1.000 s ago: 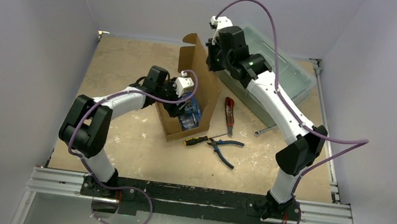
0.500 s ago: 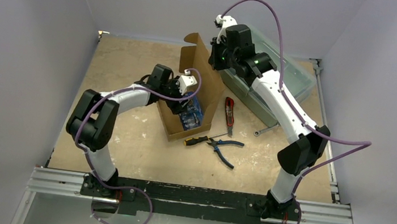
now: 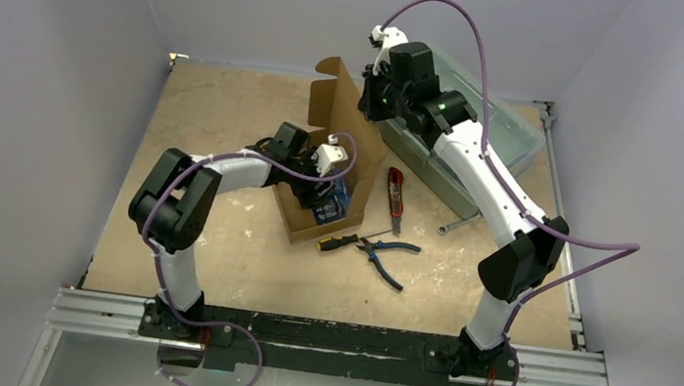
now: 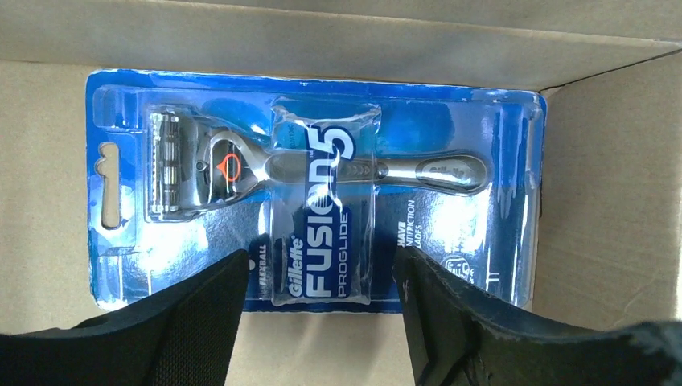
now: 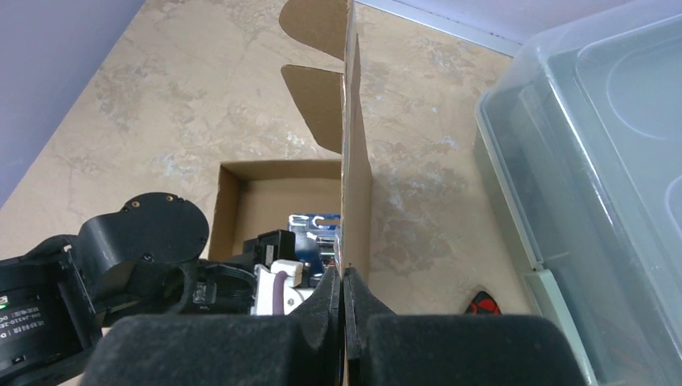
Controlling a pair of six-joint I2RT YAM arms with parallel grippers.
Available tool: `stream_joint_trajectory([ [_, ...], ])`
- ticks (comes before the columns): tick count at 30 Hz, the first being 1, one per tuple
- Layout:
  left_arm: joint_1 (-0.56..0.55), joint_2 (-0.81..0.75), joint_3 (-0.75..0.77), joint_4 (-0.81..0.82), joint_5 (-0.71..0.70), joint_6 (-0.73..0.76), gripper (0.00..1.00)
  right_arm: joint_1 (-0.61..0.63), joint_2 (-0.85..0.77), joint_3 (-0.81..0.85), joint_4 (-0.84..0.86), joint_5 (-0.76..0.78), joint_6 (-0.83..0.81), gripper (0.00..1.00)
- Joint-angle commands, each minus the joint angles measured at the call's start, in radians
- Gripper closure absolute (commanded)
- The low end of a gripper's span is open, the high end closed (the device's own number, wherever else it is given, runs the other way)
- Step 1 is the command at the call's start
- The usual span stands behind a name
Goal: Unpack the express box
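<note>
Two arms: both mine, both working at the express box (image 3: pixel 306 229) in the middle of the tabletop (image 3: pixel 230 110).
Express box: brown cardboard, open, sitting flat on the tabletop, with the hand tools just to its right.
Lid: the lid (image 3: pixel 334 103) stands upright off the box's right side, with its tuck flaps sticking out from its top edge.
Right jaws: together, clamped on the cardboard edge of the lid, which rises straight from between them in the right wrist view.
Left jaws: apart and lowered inside the box; the fingers (image 4: pixel 189 322) sit either side of the pack's clear centre label at its near edge. Contact with the pack: cannot tell.
Contents: one Gillette Fusion5 ProGlide razor pack (image 4: pixel 322 161) on a blue card lies flat on the box floor. From my left wrist, the razor head is to the left and the handle to the right.
Plastic toolbox: the toolbox (image 3: pixel 493 133) is translucent grey-green and sits at the far right of the tabletop, partly behind my right arm.
Hand tools: a red-and-black utility knife (image 3: pixel 395 195), a screwdriver (image 3: pixel 340 242) with a yellow-and-black handle, blue-handled pliers (image 3: pixel 392 253) and a wrench (image 3: pixel 452 225). The screwdriver handle lies just beside the box's near corner.
</note>
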Motion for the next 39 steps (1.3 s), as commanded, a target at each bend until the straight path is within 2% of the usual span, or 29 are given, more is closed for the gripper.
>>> stream_joint_trajectory([
  [1, -0.027, 0.028, 0.038, -0.004, -0.028, 0.018, 0.36, 0.0, -0.034, 0.036, 0.035, -0.029, 0.004, 1.0],
  [10, -0.029, 0.049, 0.068, -0.029, -0.073, 0.009, 0.56, 0.0, -0.05, 0.007, 0.061, -0.024, 0.023, 1.0],
  [20, -0.029, 0.093, 0.092, -0.081, -0.049, 0.014, 0.49, 0.0, -0.062, -0.005, 0.081, -0.018, 0.043, 1.0],
  [22, -0.029, 0.092, 0.095, -0.088, -0.055, 0.014, 0.53, 0.0, -0.063, -0.01, 0.089, -0.02, 0.049, 1.0],
  [24, -0.029, 0.085, 0.1, -0.091, -0.076, 0.012, 0.62, 0.0, -0.063, -0.016, 0.097, -0.021, 0.056, 1.0],
  [26, -0.029, 0.063, 0.096, -0.085, -0.091, 0.004, 0.67, 0.0, -0.062, -0.02, 0.104, -0.02, 0.06, 1.0],
  [39, -0.03, -0.125, 0.027, 0.003, -0.205, -0.056, 0.75, 0.0, -0.053, -0.027, 0.149, 0.002, 0.102, 1.0],
])
